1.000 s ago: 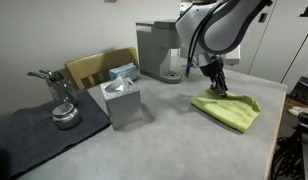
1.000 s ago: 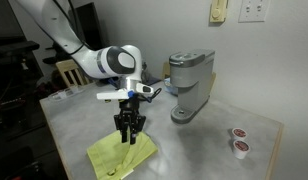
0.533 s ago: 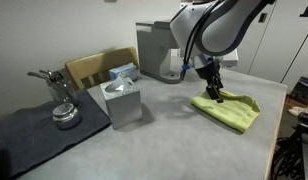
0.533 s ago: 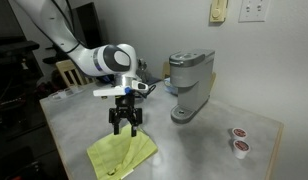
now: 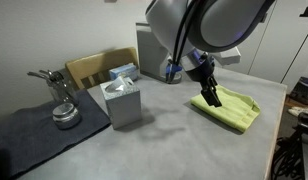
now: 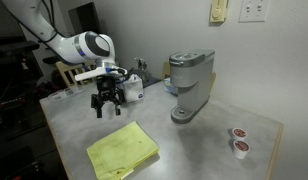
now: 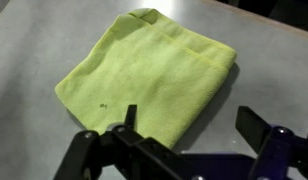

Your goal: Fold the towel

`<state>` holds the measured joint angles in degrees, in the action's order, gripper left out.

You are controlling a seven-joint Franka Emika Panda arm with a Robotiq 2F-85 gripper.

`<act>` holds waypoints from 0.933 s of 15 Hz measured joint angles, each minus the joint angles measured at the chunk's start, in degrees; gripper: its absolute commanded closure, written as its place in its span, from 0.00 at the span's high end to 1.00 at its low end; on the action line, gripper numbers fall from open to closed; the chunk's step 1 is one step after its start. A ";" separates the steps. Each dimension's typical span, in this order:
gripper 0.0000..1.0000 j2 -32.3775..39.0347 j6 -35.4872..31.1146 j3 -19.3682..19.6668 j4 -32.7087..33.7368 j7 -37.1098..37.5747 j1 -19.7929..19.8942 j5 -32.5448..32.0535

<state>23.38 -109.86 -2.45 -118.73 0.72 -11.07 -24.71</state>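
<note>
The bright lime-green, soft rectangular cloth towel (image 6: 122,150) lies flat, doubled over, on the near left of the grey tabletop (image 6: 199,150), while the black gripper (image 6: 106,107) hangs above its far side, jaws wide and empty.

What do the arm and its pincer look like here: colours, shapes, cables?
The arm is built of fat, rounded white links with dark joint bands. A pale flat bar crosses the wrist. The pincer is matt black with two slim angular fingers. A blue part shows by the wrist in an exterior view; cable or not, I cannot tell. No markings are legible.
</note>
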 measured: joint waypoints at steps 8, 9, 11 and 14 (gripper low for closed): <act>1.00 1.85 5.96 -5.92 5.36 0.75 -4.21 3.79; 1.00 2.35 6.88 -6.37 6.32 0.75 -4.35 5.32; 1.00 2.91 9.42 -6.99 8.09 1.02 -4.68 8.27; 1.00 2.91 14.13 -7.26 10.56 3.26 -5.25 12.16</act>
<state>26.29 -95.73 -9.71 -108.17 3.98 -16.32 -12.55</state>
